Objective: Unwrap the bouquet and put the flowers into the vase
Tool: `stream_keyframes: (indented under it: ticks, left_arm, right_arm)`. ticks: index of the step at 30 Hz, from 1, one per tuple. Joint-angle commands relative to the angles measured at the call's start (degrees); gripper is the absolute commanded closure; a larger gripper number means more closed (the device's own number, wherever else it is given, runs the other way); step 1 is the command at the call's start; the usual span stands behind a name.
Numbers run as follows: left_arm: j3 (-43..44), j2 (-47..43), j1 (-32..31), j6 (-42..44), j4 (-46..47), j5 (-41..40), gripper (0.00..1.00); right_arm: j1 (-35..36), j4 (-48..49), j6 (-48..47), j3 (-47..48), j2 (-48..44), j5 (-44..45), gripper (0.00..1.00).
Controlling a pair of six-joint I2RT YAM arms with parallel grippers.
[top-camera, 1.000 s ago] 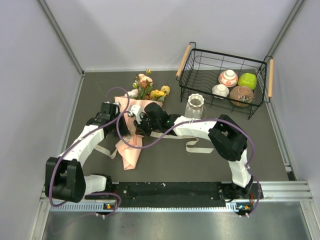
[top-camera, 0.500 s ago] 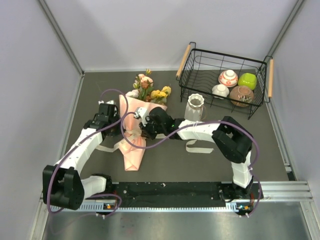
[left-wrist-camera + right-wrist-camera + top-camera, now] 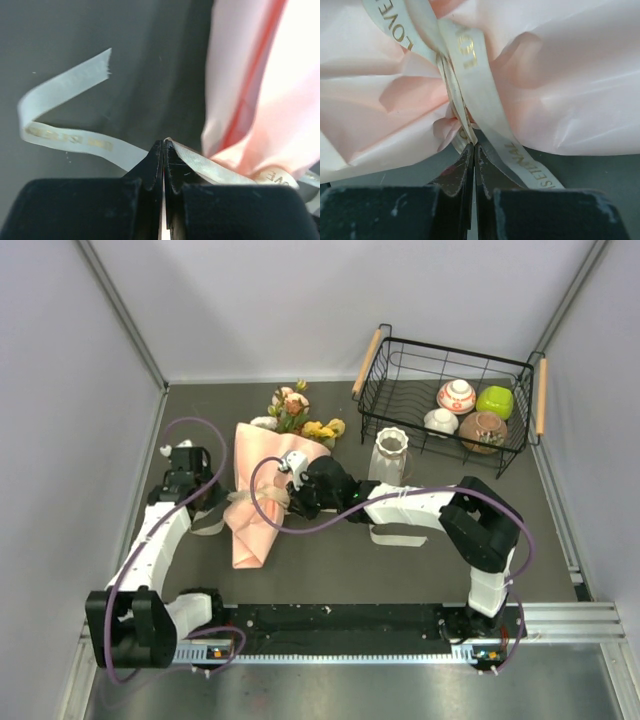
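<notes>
The bouquet lies on the dark table, its salmon-pink paper tied round the middle by a beige ribbon. The flowers stick out of its far end. My left gripper is left of the wrap, shut on a ribbon tail that curls away to the left, with the pink paper to its right. At the ribbon's knot, my right gripper is shut on a strand against the paper. The white ribbed vase stands upright to the right of the bouquet.
A black wire basket with wooden handles stands at the back right, holding several small bowls. Another ribbon tail lies on the table under my right arm. Grey walls close in both sides.
My left gripper has shut on the ribbon tail and drawn it back to the left. The bouquet has shifted left and turned, and my right gripper has moved slightly to the right, still shut at the knot.
</notes>
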Motion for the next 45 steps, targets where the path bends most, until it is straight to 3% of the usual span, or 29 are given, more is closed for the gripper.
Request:
stream_keyframes:
  ticks: [1,13,17,18,21,24,27,29,31,33,36,41,45]
  left_arm:
    - [0.3,-2.7,6.7,-1.6,1.7,-0.3,1.0]
    - [-3.5,3.0,9.7,-0.6,6.4,12.8,1.0]
    - [-3.6,2.4,10.6,-0.5,5.7,13.4,0.76]
    - [-3.7,1.4,10.7,-0.4,5.3,13.3,0.62]
    - [-4.1,-3.3,10.6,0.1,5.4,16.8,0.49]
    - [-5.4,-7.2,10.4,-0.1,6.7,25.9,0.47]
    - [-7.6,-10.7,9.7,-1.4,6.3,31.5,0.51]
    - [-10.1,-14.2,8.9,-3.3,6.1,34.6,0.64]
    - [-12.0,-16.8,6.4,-6.4,6.7,36.0,0.72]
    - [-14.7,-19.6,1.7,-8.6,8.4,36.7,0.73]
    - [-16.9,-20.1,-5.0,-12.1,9.1,33.0,0.83]
    - [-19.9,-12.9,-6.7,-14.1,12.8,29.8,0.99]
    - [-21.1,-7.9,-6.7,-14.7,14.3,23.8,1.0]
  right_arm:
    - [-0.4,-2.1,1.8,1.9,-2.2,3.3,1.0]
    - [-0.2,-0.5,5.1,-5.3,-4.9,1.9,1.0]
    - [-0.2,-1.1,5.9,-3.8,-4.3,-0.2,1.0]
    - [-0.2,-1.2,6.1,-3.4,-4.2,-0.4,1.0]
    - [-0.2,-2.5,6.3,-1.8,-4.1,-0.9,1.0]
    - [-0.2,-3.8,6.2,-0.1,-3.7,-0.7,1.0]
    - [-0.2,-5.1,6.1,1.5,-3.5,-0.5,1.0]
    - [-0.2,-5.7,6.3,2.4,-3.5,-0.3,1.0]
    - [-0.2,-6.6,6.5,3.0,-3.8,-0.3,1.0]
    - [-0.2,-7.2,6.7,3.6,-4.0,-0.2,1.0]
    - [-0.3,-7.3,6.8,3.9,-5.1,0.5,1.0]
    - [-0.2,-9.5,7.2,4.0,-8.1,0.2,1.0]
    - [-0.2,-10.3,7.1,2.9,-12.1,1.0,1.0]
